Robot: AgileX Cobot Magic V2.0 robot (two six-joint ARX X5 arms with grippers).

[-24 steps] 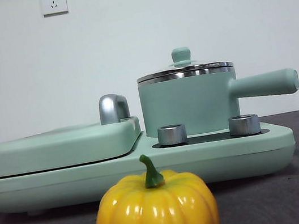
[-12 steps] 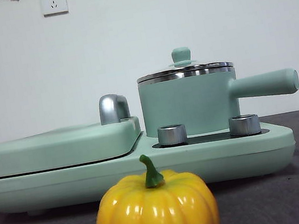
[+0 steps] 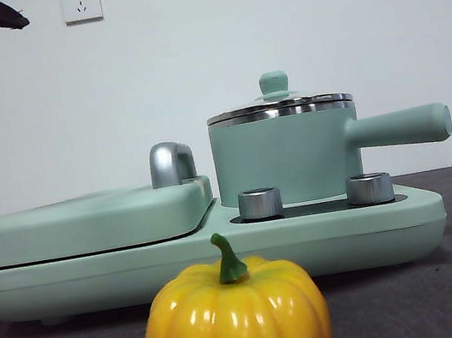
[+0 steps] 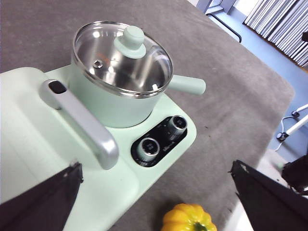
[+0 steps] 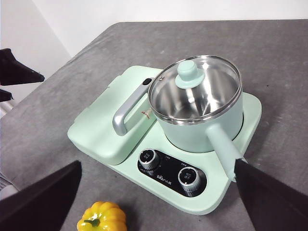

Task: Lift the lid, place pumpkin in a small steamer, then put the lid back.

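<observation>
The lid (image 3: 278,105) sat closed on the small steamer (image 3: 285,159) (empty inside). The pumpkin (image 3: 233,317) lay on the table in front of the steamer, well apart. Above it, both the left gripper (image 4: 156,199) and the right gripper (image 5: 159,199) hung spread, holding nothing.

Table (image 5: 298,72) w/ dark grey felt-like cover, visible in all 3 views. Directly on it: mint-green cooker base (image 3: 224,260), wide and flat, sitting mid-table, and pumpkin (image 3: 233,315), upright w/ stem up. Pumpkin is in front of the base on the knob side, near it but apart, grey cover showing btwn them. Table edge visible in left wrist view, floor beyond.
</observation>
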